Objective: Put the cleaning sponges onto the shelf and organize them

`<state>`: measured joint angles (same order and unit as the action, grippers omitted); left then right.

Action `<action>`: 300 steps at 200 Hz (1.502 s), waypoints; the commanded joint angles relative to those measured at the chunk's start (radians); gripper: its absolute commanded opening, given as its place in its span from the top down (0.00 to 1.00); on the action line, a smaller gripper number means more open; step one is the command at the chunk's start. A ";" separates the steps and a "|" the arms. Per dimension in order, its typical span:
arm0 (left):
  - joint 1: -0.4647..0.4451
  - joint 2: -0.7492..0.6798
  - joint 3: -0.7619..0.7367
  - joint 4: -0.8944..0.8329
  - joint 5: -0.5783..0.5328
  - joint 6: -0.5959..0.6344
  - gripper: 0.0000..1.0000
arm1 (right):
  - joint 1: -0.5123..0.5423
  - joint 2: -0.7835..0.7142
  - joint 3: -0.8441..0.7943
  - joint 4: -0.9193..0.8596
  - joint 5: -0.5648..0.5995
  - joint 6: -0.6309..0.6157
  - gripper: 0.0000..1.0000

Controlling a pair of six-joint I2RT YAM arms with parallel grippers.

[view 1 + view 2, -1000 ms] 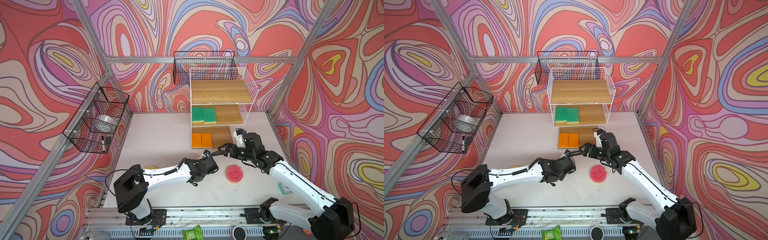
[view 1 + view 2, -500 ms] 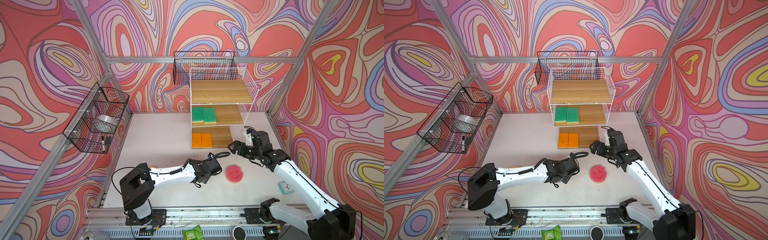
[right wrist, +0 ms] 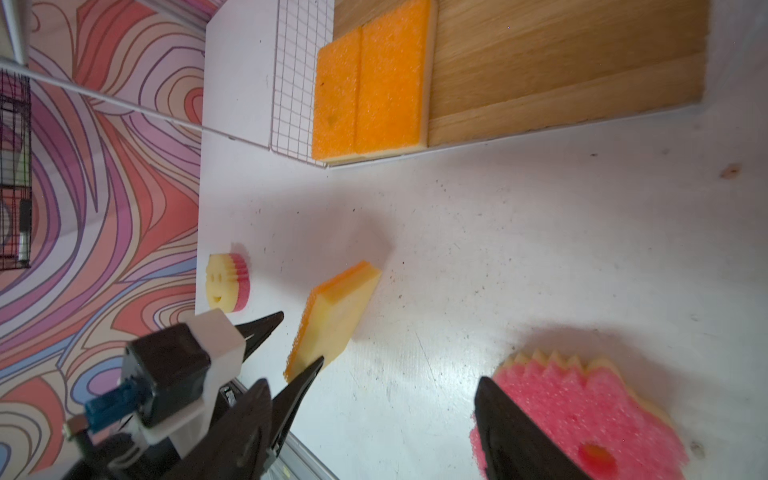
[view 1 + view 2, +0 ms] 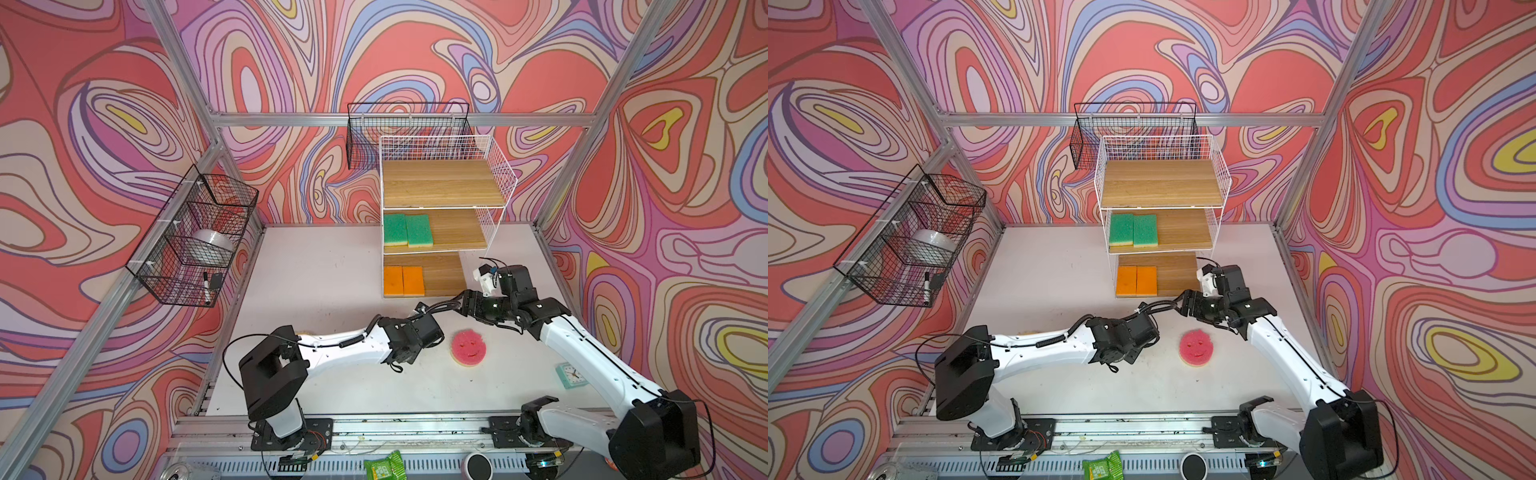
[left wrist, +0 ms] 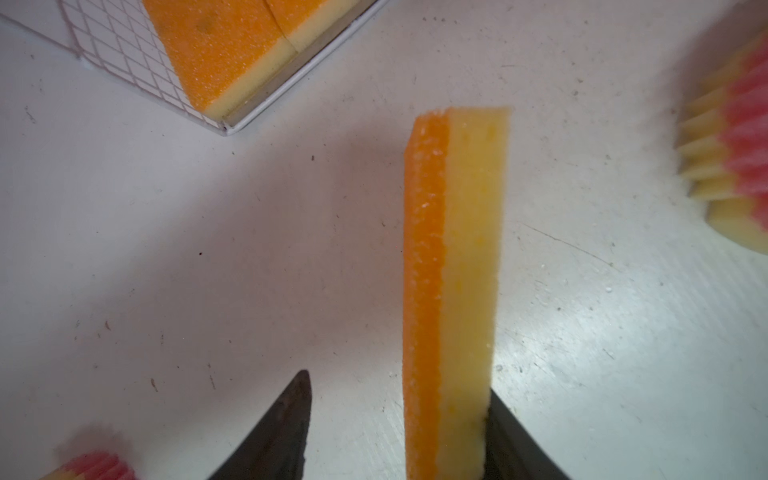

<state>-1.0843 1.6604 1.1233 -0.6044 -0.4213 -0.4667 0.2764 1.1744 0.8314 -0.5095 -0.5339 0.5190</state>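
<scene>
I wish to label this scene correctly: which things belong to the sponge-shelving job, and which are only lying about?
Job:
- shelf
- green sponges, middle tier
- orange sponges, bottom tier
- loose orange sponge, on edge
- pink smiley sponge, on the table
- yellow-faced smiley sponge

Lying about:
- black wire baskets
- small clock
- green packet

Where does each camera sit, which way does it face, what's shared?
Both top views: high in front, looking down on table, shelf, both arms.
Left wrist: on left arm, past the left gripper onto an upended orange sponge.
Right wrist: on right arm, past the right gripper toward the shelf's bottom board.
Shared: both wrist views show that sponge and a pink smiley sponge.
</scene>
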 commanded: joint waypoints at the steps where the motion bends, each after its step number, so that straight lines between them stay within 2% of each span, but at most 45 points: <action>1: 0.014 0.006 0.039 -0.068 -0.089 0.016 0.51 | 0.001 0.006 -0.035 0.052 -0.071 0.009 0.22; 27: 0.017 0.001 0.033 -0.120 -0.152 0.021 0.70 | 0.001 0.018 -0.060 0.075 -0.071 0.016 0.22; 45: 0.016 0.021 0.035 -0.137 -0.151 0.013 0.73 | 0.001 0.045 -0.082 0.131 -0.108 0.042 0.22; 66: 0.017 0.021 0.026 -0.101 -0.115 0.002 0.64 | 0.034 0.109 -0.090 0.190 -0.170 0.055 0.22; 93: 0.041 -0.013 0.017 -0.036 -0.035 0.003 0.49 | 0.111 0.174 -0.080 0.225 -0.165 0.059 0.26; 128: 0.078 -0.038 0.024 -0.011 0.009 0.015 0.45 | 0.126 0.235 -0.125 0.369 -0.196 0.127 0.55; 148: 0.099 -0.058 0.016 0.001 0.036 0.014 0.44 | 0.137 0.274 -0.137 0.432 -0.207 0.153 0.63; 191: 0.103 -0.084 0.011 0.040 0.112 0.037 0.44 | 0.181 0.390 -0.093 0.533 -0.225 0.187 0.70; 248: 0.103 -0.111 -0.026 0.091 0.220 0.014 0.46 | 0.195 0.525 -0.064 0.685 -0.244 0.262 0.71; 300: 0.103 -0.107 -0.048 0.115 0.249 0.001 0.46 | 0.216 0.583 -0.059 0.747 -0.245 0.293 0.71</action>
<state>-0.9821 1.5696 1.0885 -0.5060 -0.1936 -0.4496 0.4835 1.7443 0.7536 0.1841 -0.7704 0.7925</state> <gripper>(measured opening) 0.542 0.286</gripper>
